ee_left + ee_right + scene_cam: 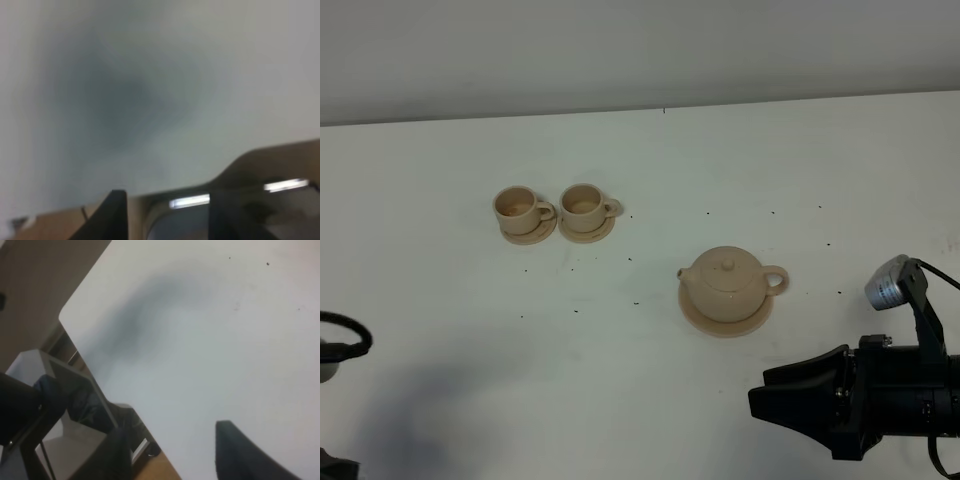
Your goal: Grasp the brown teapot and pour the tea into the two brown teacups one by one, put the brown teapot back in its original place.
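Our right tool hangs parted and empty over the desk's near right corner. The left tool also looks parted, holding nothing. The teapot sits on its plate right of centre with bare desk between it and the right tool, and the cups stand close together left of centre.

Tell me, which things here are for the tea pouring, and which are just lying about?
For the job: brown teapot, plate under it, left teacup, right teacup, right claw.
Just there: white table, dark specks on it.
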Controlling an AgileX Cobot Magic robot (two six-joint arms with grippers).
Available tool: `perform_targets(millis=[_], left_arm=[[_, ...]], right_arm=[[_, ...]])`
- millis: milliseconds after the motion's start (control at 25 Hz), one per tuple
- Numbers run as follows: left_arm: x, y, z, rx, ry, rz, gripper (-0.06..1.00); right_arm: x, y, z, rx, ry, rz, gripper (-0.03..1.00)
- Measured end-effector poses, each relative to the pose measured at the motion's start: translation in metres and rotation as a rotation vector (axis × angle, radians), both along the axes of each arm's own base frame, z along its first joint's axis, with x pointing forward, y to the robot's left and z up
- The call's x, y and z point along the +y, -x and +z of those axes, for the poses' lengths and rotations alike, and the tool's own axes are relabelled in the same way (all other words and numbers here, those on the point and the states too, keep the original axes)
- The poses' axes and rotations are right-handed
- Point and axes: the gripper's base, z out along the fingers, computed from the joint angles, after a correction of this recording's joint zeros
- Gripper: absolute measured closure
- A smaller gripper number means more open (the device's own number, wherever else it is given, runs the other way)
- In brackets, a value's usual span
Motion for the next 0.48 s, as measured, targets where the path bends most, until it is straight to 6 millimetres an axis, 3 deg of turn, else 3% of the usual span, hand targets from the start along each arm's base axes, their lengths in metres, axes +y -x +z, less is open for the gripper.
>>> perform_targets(millis=[240,480], left_arm=[[0.005,0.033,0.017,-0.264,0.058,-0.018,0.55],[0.012,0.064,0.018,-0.448,0.072,-0.017,0.55]], right_arm=[[0.000,-0.004,0.002,-0.015,0.011,-0.010,0.57],[0.004,-0.026,0.013,-0.069,0.037,-0.057,0.57]])
